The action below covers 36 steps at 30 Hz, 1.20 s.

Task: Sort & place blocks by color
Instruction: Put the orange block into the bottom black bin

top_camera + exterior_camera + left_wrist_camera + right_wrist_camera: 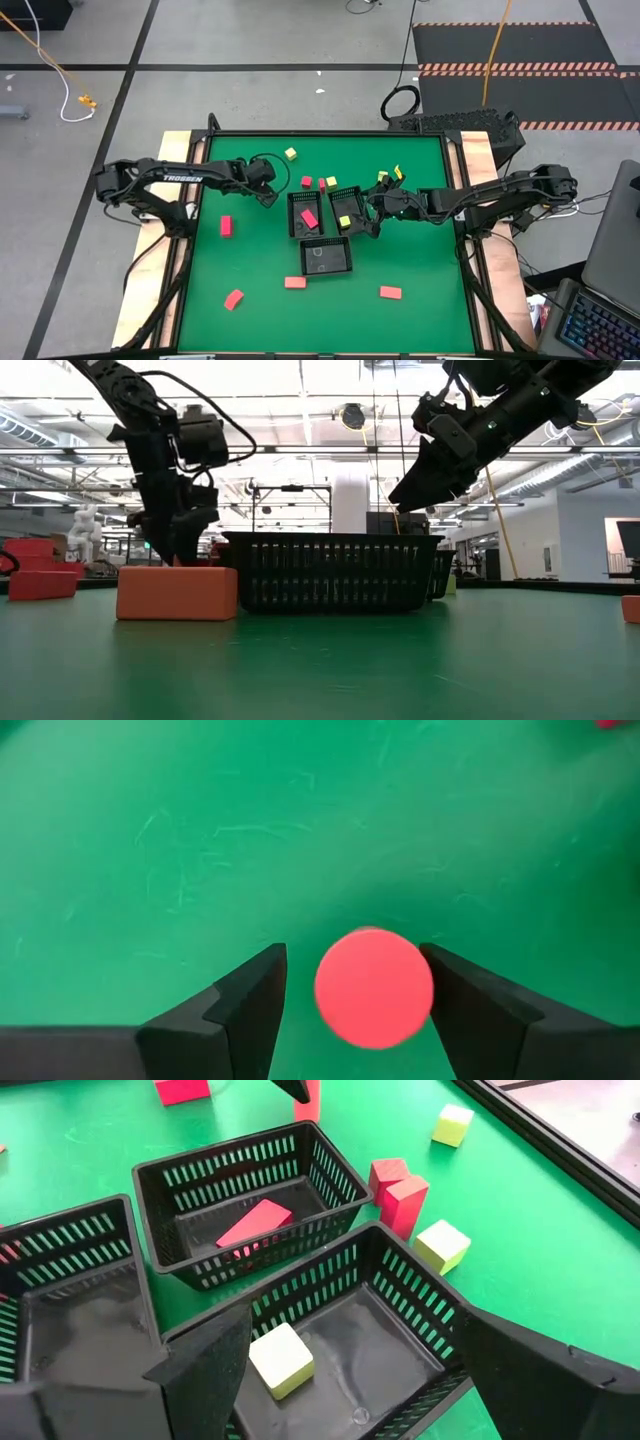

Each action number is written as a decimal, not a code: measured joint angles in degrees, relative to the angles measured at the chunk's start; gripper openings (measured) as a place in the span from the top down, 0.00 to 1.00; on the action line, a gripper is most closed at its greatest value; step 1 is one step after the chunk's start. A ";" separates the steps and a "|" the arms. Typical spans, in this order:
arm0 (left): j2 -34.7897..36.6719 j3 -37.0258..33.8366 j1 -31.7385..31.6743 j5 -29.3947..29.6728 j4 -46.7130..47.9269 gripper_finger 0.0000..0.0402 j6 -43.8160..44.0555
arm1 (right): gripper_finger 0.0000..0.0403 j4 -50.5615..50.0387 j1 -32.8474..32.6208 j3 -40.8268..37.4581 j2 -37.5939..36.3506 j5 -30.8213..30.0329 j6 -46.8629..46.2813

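My left gripper (268, 196) reaches down to the green table (250, 260), left of the trays, and is open. A red round-ended block (373, 987) stands between its fingers, end-on in the left wrist view, and shows upright on the table in the right wrist view (310, 1102). My right gripper (366, 222) hangs open above the right black mesh tray (400, 1330), which holds a yellow-green block (280, 1360). The tray beside it (300, 1170) holds a flat red block (253, 1225). Other red and yellow-green blocks lie loose on the table. My left gripper has one finger (255, 1010) on each side of the red block's round end. A strip of green shows between that finger and the block. The other finger (470, 1010) meets the block's outline, but I cannot tell whether it touches.
A third black tray (326, 257) stands nearer the front edge. Loose blocks: red ones (226, 225), (233, 298), (294, 282), (390, 293); yellow-green ones (291, 153), (383, 177). Red blocks (398, 1190) and a yellow-green cube (442, 1245) stand behind the trays. Wooden rails edge both sides of the table.
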<state>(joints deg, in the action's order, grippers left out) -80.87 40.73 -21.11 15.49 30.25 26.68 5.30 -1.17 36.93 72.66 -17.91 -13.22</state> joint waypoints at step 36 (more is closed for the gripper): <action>6.36 3.46 27.97 -13.43 -37.56 0.68 -8.34 | 0.16 0.14 0.02 -0.02 0.02 -0.26 0.45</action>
<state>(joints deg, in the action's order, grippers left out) -74.50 44.19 6.86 2.06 -7.31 18.34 5.44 -1.15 36.91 72.69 -18.18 -12.78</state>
